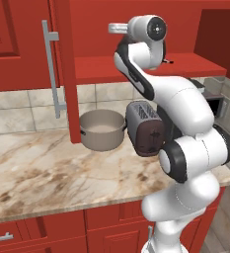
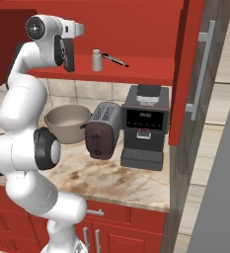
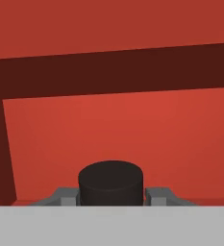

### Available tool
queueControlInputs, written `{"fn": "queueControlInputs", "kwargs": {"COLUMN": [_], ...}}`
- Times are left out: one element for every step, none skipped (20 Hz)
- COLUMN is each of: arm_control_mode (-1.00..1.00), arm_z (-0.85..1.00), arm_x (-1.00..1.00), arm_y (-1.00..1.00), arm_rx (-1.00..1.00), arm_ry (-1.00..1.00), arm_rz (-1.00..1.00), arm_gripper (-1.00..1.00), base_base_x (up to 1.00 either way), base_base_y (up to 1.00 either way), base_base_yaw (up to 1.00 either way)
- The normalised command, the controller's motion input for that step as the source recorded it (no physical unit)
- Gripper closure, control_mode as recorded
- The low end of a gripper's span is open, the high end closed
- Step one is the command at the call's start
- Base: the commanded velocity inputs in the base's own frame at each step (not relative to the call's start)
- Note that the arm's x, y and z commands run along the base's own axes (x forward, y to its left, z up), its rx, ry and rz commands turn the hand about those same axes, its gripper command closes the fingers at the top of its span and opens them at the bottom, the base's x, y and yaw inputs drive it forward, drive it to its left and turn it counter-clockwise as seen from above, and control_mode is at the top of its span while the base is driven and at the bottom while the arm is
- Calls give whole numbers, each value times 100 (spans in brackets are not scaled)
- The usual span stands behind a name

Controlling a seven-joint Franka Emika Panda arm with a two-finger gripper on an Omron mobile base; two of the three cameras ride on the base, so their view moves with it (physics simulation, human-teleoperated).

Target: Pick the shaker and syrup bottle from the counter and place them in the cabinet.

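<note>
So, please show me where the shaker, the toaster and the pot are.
shaker [image 2: 96, 61]: right base view, on its pale body.
toaster [image 2: 102, 132]: right base view, on its brown front.
pot [image 1: 101, 132]: left base view, on its outer wall.

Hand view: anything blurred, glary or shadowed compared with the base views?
Hand view: soft, slightly blurred edges on the dark cap; a dark shadowed band crosses the red cabinet interior. Right base view: sharp, even light, shaker crisp. Left base view: no glare on the counter.

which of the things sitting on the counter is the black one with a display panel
The coffee machine at the right end of the counter. It is boxy and black with a screen, unlike the brown toaster and the beige round pot beside it.
</note>
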Motion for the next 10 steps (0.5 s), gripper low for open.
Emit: {"fn": "queueControlInputs", "kwargs": {"arm_control_mode": [-100,-100,-100,-100,-100,-100,-100,-100,-100,-100], "arm_z": [-16,-16,-16,-17,-16,-16,-16,-15,-13,-14], "arm_x": [26,26,26,25,25,24,21,19,14,14], "arm_y": [3,4,4,3,3,4,6,8,9,8], "arm_rx": [0,0,0,0,0,0,0,0,0,0], "arm_ry": [0,0,0,0,0,0,0,0,0,0], "arm_rz": [0,0,0,0,0,0,0,0,0,0], "arm_gripper": [100,100,100,100,100,100,100,100,100,100], "base_base_x": [0,0,0,0,0,0,0,0,0,0], "base_base_y": [0,0,0,0,0,0,0,0,0,0], "base_base_yaw": [0,0,0,0,0,0,0,0,0,0]}}
